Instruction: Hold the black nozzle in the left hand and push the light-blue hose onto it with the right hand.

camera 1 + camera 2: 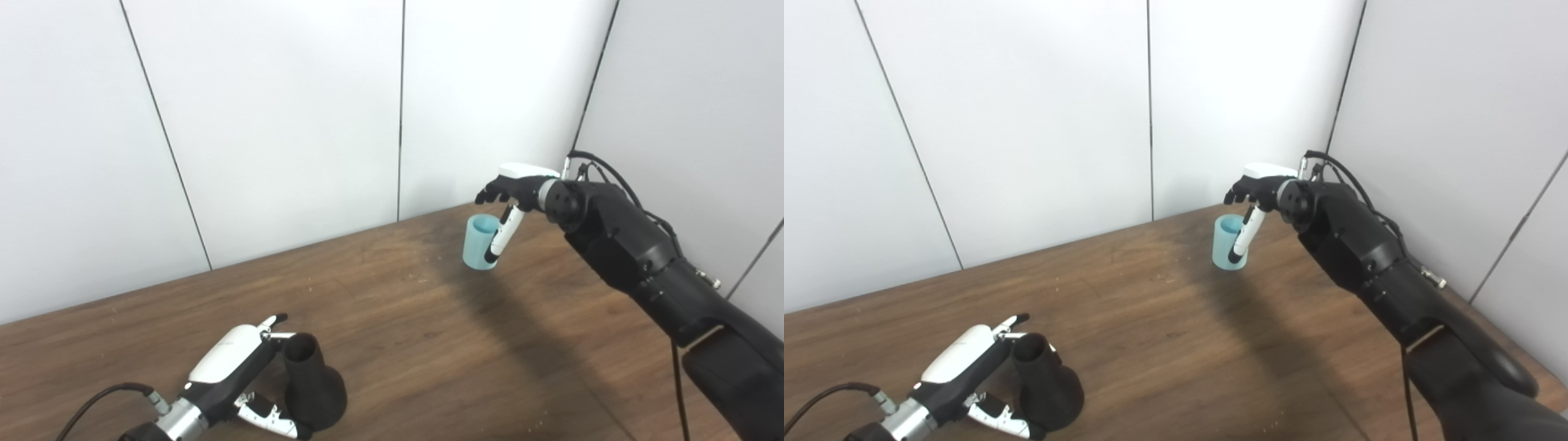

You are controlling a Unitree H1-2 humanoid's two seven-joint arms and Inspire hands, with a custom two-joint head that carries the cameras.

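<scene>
Black nozzle (312, 383): stands on desk (429, 343) near front-left edge, narrow mouth up, wide base down. Left hand (236, 367): fingers (272, 320) and thumb spread around nozzle body, beside or touching it; firm grip not confirmed. Light-blue hose (479, 242): short open tube, upright, far right of desk, well apart from nozzle. Right hand (511, 190): above hose, thumb down along tube's near wall, fingers curled over top; hold not evident. Advice: close both grasps fully, then align hose bore with nozzle mouth before pushing.
</scene>
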